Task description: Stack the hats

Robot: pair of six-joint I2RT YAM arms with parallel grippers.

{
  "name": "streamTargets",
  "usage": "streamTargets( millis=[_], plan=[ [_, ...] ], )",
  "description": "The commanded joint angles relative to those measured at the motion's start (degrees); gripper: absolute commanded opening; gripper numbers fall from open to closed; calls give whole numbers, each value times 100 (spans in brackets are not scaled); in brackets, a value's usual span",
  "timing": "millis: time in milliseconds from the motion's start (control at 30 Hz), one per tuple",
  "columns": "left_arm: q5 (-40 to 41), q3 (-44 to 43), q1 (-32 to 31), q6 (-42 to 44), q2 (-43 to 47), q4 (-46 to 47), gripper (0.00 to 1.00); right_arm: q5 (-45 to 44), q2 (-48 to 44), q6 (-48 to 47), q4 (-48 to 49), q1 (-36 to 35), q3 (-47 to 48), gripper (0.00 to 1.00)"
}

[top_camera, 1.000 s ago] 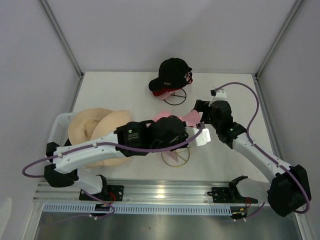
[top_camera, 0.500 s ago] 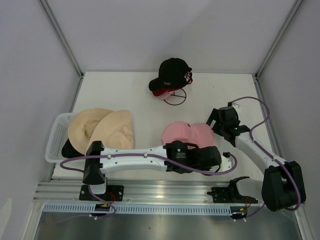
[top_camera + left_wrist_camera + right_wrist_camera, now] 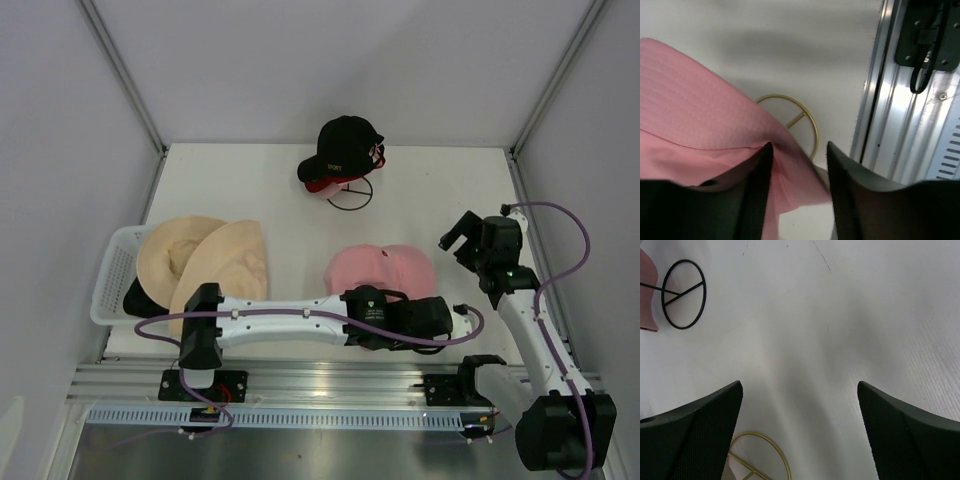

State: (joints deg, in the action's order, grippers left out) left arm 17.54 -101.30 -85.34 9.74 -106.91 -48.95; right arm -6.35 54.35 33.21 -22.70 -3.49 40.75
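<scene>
One pink hat [image 3: 380,270] is set over the gold wire stand [image 3: 815,127], well apart from the beige hat [image 3: 215,265] in the white basket [image 3: 108,280]. Its brim is not pinched: the fingers of the left gripper [image 3: 800,150] are parted around it. The right gripper [image 3: 800,390] is held wide open, off to the side, likely for room.

Both grippers parted
The left arm [image 3: 290,320] reaches low across to the right, left gripper [image 3: 797,147] half-spread; right gripper [image 3: 800,385] spread wide.

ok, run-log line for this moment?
hats: pink bucket hat apart from beige hat, unstacked | left jaws: open, pink brim between | right jaws: open, empty
</scene>
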Motion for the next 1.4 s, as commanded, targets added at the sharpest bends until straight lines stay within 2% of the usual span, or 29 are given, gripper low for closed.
streamTargets(
  millis=[0,33,100,133,167,333,433,533,600,700,733,867,967,1100,1167,1267,1300,1367],
  plan=[
    [-146,-4,-79,-218,39,166,53,834,-64,-87,72,287,249,100],
    [-120,-22,-79,-244,100,201,67,1255,-99,-78,125,331,301,99],
    [-67,-22,-79,-288,328,324,83,1827,-257,18,265,454,354,99],
    [-40,-74,-71,-297,416,351,95,1987,-310,62,309,454,441,99],
    [-23,-118,-79,-314,582,403,99,2128,-363,106,319,454,495,99],
    [-215,-189,96,-533,1040,658,100,2516,-750,124,-146,454,750,99],
    [-443,-320,526,-1156,1409,606,100,2647,-1047,80,-428,454,785,99],
    [-1120,-67,1237,-1895,2190,895,100,2814,-1303,89,-604,454,750,99],
    [-1288,494,1781,-2317,2691,1351,100,3024,-1435,194,-570,454,610,95],
    [-736,1189,2450,-2818,3614,1870,100,3218,-1576,589,-341,454,347,86],
    [-560,1722,2617,-2976,4016,1958,99,3254,-1559,694,-314,454,198,84],
    [-409,2745,3584,-4084,4870,2195,99,3263,-1550,1020,-209,445,-163,83],
    [-620,3493,4225,-4577,5250,2337,100,3429,-1559,1231,98,393,-436,81],
    [-725,3985,4473,-4841,5295,2363,100,3211,-1261,1258,222,-28,-454,79],
    [-822,4178,4561,-4929,5286,2469,99,3210,-1164,1293,449,-239,-489,70],
    [-857,4319,4666,-5017,5260,2565,100,2983,-970,1250,504,-450,-516,32],
    [-858,4381,4702,-5034,5268,2574,100,2677,-935,1197,468,-477,-559,13],
    [-770,4443,4789,-5087,5303,2610,99,2072,-838,890,189,-530,-612,0]
  ],
)
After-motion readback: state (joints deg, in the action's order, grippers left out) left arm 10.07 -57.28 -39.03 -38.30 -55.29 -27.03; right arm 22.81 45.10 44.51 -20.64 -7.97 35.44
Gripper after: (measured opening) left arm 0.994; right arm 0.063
